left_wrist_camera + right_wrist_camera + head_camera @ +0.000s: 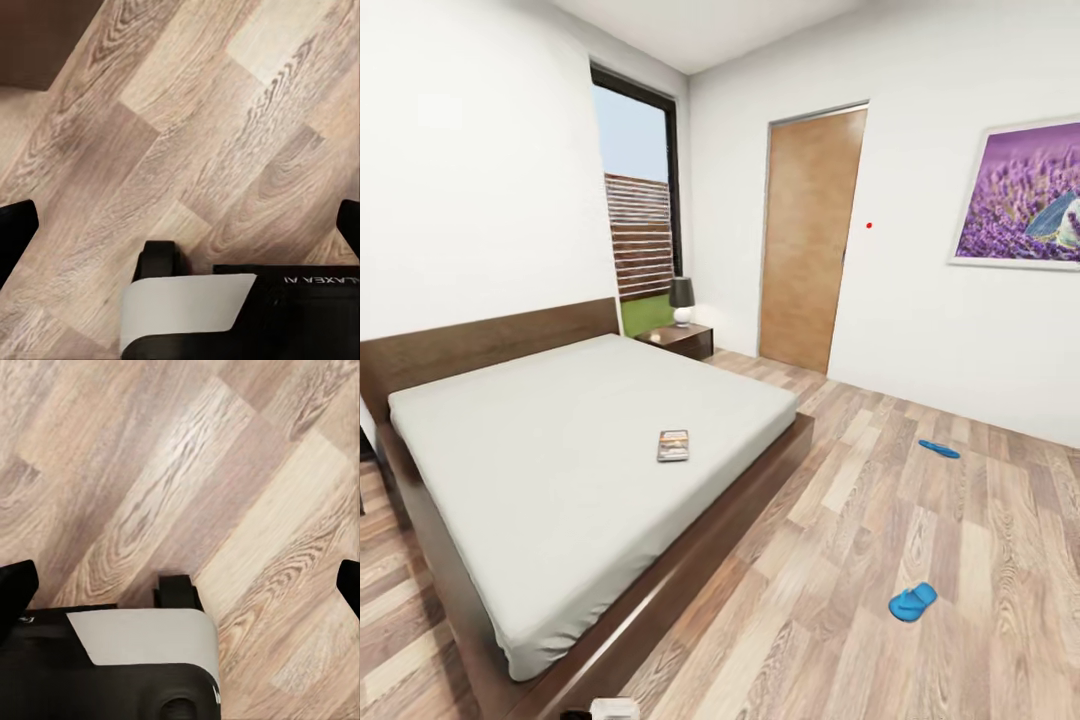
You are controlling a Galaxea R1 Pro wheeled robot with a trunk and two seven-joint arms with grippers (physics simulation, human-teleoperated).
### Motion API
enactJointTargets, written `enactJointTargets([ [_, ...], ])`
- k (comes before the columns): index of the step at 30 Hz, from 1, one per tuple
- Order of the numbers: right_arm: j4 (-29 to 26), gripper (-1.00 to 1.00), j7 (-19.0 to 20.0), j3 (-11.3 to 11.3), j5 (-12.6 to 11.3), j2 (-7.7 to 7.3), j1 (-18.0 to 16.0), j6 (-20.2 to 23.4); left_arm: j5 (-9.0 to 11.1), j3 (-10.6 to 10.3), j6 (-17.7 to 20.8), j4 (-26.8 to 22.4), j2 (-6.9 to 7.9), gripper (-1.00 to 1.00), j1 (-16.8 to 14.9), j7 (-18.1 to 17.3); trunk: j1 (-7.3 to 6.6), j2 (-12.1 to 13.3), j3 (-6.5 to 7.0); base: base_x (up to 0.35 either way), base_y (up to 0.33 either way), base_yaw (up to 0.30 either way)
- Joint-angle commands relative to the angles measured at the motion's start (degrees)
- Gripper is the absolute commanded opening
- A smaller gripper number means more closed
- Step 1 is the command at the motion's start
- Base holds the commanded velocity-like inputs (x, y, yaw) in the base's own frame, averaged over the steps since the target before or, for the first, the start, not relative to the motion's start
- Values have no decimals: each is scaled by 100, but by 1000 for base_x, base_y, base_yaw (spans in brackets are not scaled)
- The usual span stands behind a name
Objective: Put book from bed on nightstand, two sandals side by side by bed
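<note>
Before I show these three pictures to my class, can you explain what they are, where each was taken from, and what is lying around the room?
They are simulator renders from a wheeled robot with two arms. The big picture comes from its head camera: a bed with a book on the mattress, two blue sandals apart on the floor, one near and one farther, and a nightstand with a lamp. The other two come from cameras near each gripper, looking down at floor planks. The left gripper and right gripper are both open, holding nothing.
</note>
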Motion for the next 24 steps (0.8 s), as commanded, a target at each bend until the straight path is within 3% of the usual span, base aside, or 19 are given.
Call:
enactJointTargets([
  [1, -29, 100, -59, -7, -15, 26, -147, 21, 2, 2, 271, -95, -11, 100, -151, 86, 0, -4, -13, 0, 0, -158],
  [6, -77, 100, -114, -27, -37, 52, -379, -235, -5, -11, 661, -690, -54, 100, -375, 311, 0, -4, -52, 0, 0, -76],
  [11, -52, 100, -108, -33, -42, 53, -428, -494, 44, -5, 723, -995, -72, 100, -421, 683, 0, -4, -97, 0, 0, -15],
  [16, -47, 100, -116, -34, -42, 56, -439, -613, 67, 6, 676, -1075, -108, 100, -425, 817, 0, -4, -143, 0, 0, -3],
  [19, -53, 100, -99, -41, -59, 53, -440, -666, 75, -1, 602, -1066, -204, 100, -412, 841, 0, -4, -170, 0, 0, 0],
  [24, -50, 100, -99, -29, -116, 50, -441, -1064, 77, -10, 207, -801, -316, 100, -396, 859, 0, -4, -198, 0, 0, -126],
])
